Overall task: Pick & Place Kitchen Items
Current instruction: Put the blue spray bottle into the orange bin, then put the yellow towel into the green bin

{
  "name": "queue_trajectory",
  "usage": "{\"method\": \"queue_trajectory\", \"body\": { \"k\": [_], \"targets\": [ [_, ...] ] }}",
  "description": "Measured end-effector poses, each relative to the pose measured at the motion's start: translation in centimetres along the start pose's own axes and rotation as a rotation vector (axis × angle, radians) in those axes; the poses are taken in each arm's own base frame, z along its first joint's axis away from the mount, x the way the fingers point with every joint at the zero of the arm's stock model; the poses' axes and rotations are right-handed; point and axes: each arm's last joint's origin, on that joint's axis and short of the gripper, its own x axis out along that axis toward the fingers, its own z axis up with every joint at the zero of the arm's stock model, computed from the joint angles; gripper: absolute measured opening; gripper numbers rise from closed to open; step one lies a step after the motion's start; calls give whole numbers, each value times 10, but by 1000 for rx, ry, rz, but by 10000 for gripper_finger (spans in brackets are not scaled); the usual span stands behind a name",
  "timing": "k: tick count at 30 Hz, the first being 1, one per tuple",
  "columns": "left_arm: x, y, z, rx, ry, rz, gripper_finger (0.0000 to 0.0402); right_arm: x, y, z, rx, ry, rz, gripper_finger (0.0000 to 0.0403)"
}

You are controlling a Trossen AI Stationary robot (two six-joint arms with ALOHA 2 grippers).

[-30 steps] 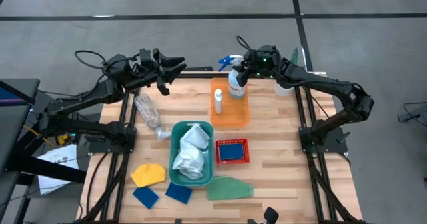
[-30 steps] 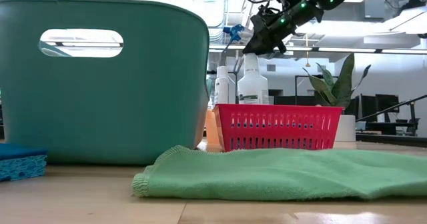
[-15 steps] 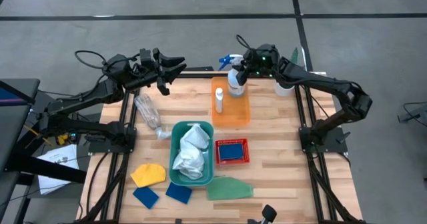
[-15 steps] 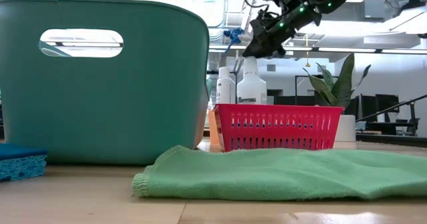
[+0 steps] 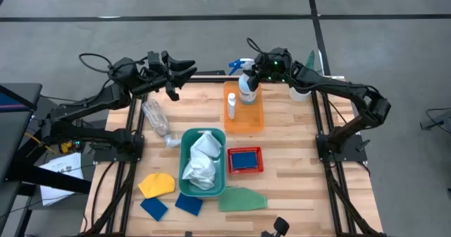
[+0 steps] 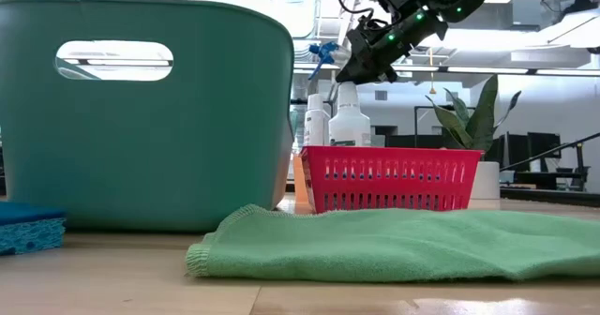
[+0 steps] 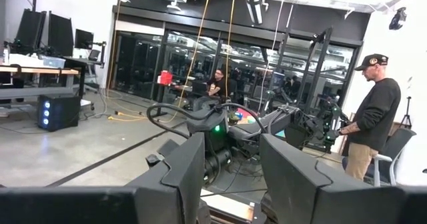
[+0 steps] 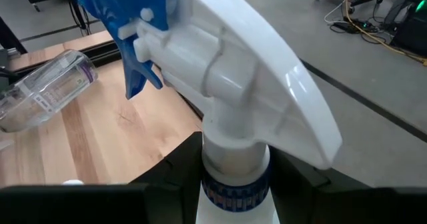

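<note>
Both arms reach over the table's far edge, right gripper (image 5: 255, 73) clamping the spray bottle's (image 5: 246, 89) neck, left gripper (image 5: 184, 71) empty, fingers parted.

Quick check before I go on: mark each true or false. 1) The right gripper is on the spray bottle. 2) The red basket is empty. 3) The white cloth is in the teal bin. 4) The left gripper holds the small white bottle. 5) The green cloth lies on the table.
1) True: the right gripper is shut on the neck of the spray bottle.
2) False: the red basket holds a blue sponge.
3) True: the white cloth sits in the teal bin.
4) False: the left gripper holds nothing; the small white bottle stands on the orange tray.
5) True: the green cloth lies on the table.
</note>
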Motion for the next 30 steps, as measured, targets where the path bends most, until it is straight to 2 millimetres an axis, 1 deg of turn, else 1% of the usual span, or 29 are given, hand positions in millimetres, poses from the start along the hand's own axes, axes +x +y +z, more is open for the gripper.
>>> {"method": "queue_trajectory", "body": {
  "k": [4,5,10,13,18,21,24,30],
  "targets": [
    [0,0,0,0,0,0,140,0,0,-1,16,7,-4,129],
    [0,0,0,0,0,0,140,0,0,-1,17,9,-2,137],
    [0,0,0,0,0,0,140,-1,0,-5,68,53,2,237],
    [0,0,0,0,0,0,140,0,0,-10,74,91,2,271],
    [0,0,0,0,1,0,140,-1,0,-12,88,118,1,282],
    [0,0,0,-1,1,0,140,-8,0,-7,97,93,0,284],
    [0,0,0,-1,1,-1,140,-17,0,-1,98,65,-15,284],
    [0,-4,-1,-4,4,-17,140,-44,-2,7,115,52,-30,285]
  ]
}}
